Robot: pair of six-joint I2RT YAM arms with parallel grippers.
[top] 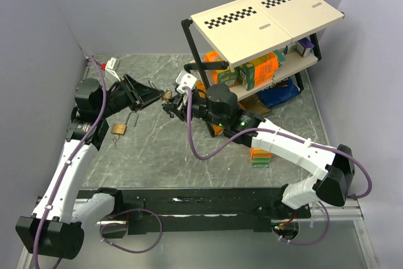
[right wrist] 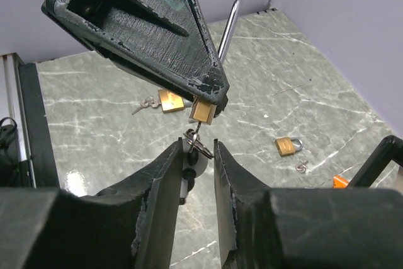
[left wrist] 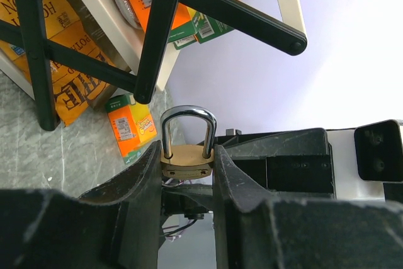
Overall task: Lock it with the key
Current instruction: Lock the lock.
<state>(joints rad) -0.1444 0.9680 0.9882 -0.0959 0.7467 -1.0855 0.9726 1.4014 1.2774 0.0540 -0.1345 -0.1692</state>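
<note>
A small brass padlock is held in the air above the table, shackle closed, with my left gripper shut on its body. The top view shows this padlock between the two arms. From the right wrist view its underside faces my right gripper. A key sticks out of the keyhole with a ring and a black-and-white tag hanging from it. The right fingers are closing on either side of the key's ring. The right gripper is just below the lock.
Two more brass padlocks lie on the marble table, each with keys beside it. One lies near the left arm. A black-framed shelf holding boxes stands at the back right, with an orange box on the table.
</note>
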